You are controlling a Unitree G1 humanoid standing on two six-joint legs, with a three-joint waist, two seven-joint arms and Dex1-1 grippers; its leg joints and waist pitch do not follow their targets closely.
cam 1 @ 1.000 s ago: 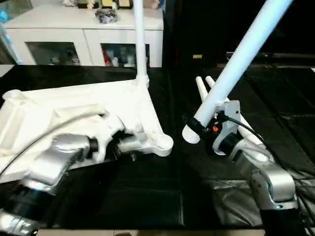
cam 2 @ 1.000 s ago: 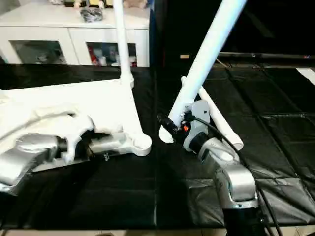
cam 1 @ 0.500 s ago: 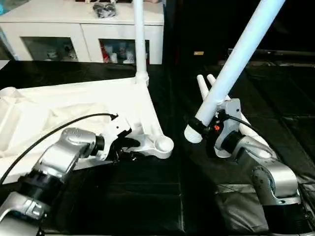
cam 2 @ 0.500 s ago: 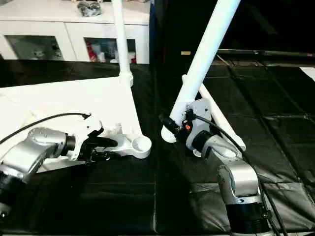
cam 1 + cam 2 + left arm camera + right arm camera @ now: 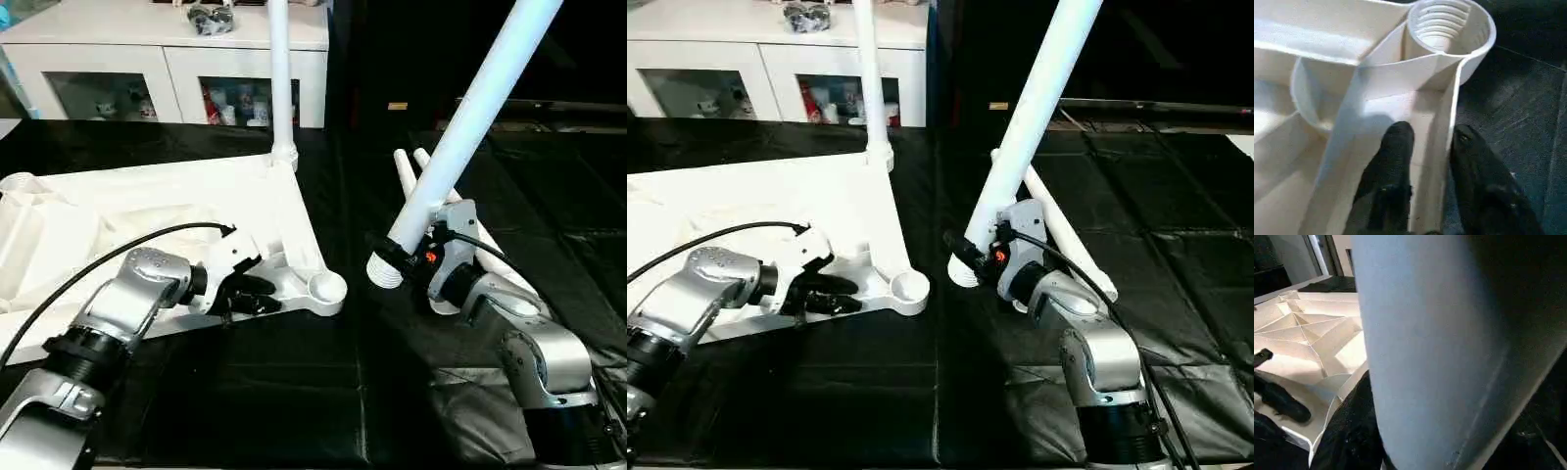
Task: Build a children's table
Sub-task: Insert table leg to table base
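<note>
Left eye view: no legible writing.

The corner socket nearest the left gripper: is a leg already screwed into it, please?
No, the corner socket stands empty, its inner threads visible, beside the left gripper.

White ribbed tabletop (image 5: 147, 196) and white legs (image 5: 470, 117) against a creased black worktable cover. Silver forearms, black gripper fingers (image 5: 1393, 161), a small orange-red spot on the right wrist (image 5: 428, 257). Far left, white glass-fronted cabinet (image 5: 167, 59) with colourful contents.
</note>
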